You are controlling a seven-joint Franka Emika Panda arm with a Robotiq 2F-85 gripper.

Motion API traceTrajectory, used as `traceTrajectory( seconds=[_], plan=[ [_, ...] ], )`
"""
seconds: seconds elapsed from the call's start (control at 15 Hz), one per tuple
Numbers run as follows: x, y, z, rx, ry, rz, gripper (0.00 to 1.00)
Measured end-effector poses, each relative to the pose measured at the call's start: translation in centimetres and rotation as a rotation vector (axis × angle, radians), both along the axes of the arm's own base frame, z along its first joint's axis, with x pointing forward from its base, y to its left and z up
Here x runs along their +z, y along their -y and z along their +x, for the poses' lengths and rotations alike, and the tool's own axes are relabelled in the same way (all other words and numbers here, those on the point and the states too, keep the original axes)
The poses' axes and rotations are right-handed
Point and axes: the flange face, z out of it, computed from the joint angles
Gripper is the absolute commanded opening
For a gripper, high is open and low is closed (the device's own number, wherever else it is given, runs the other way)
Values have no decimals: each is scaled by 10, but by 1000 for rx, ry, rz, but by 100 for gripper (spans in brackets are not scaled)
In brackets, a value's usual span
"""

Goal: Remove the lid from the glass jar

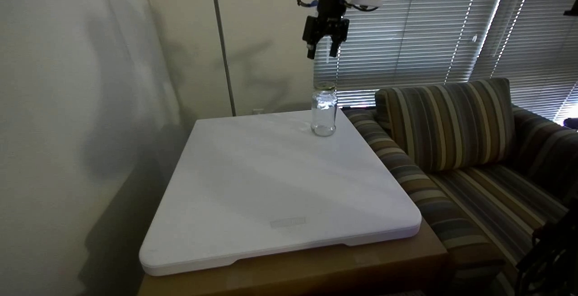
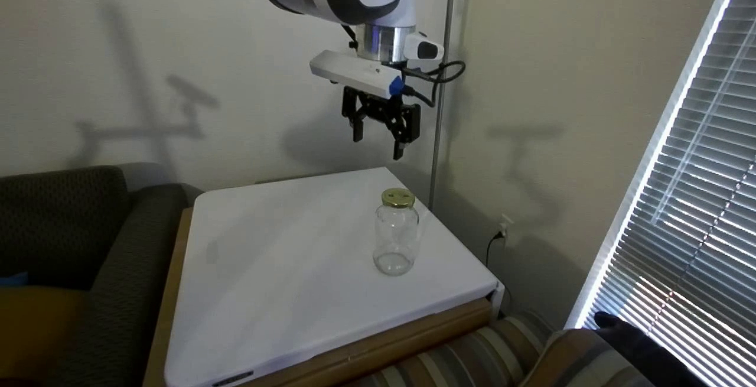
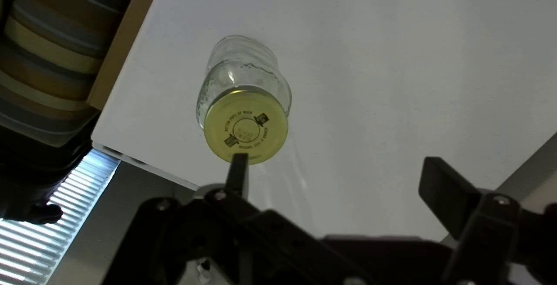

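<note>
The clear glass jar (image 1: 323,114) stands upright near a corner of the white board (image 1: 262,169). It also shows in an exterior view (image 2: 396,236) and in the wrist view (image 3: 243,71). The gold lid (image 2: 398,197) sits on the jar's mouth, with printing on its top in the wrist view (image 3: 246,130). My gripper (image 1: 322,54) is open and empty, pointing down above the lid and apart from it. In the wrist view the gripper (image 3: 337,163) has its left fingertip overlapping the lid's edge in the picture. The right fingertip is over bare board.
A striped couch (image 1: 445,129) stands beside the board. The board rests on a brown box (image 1: 298,264). A thin metal pole (image 2: 442,97) stands behind the board by the walls. Window blinds (image 1: 393,38) hang behind the gripper. A dark sofa (image 2: 65,227) stands on the board's left in the second exterior view.
</note>
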Motion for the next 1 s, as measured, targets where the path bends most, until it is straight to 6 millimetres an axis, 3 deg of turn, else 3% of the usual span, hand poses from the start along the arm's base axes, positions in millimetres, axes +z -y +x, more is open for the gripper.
traceTrajectory(
  seconds=[0.33, 1.0],
  plan=[
    [-30, 15, 13, -13, -29, -25, 100],
    [-48, 37, 21, -31, -91, -79, 100]
  ],
)
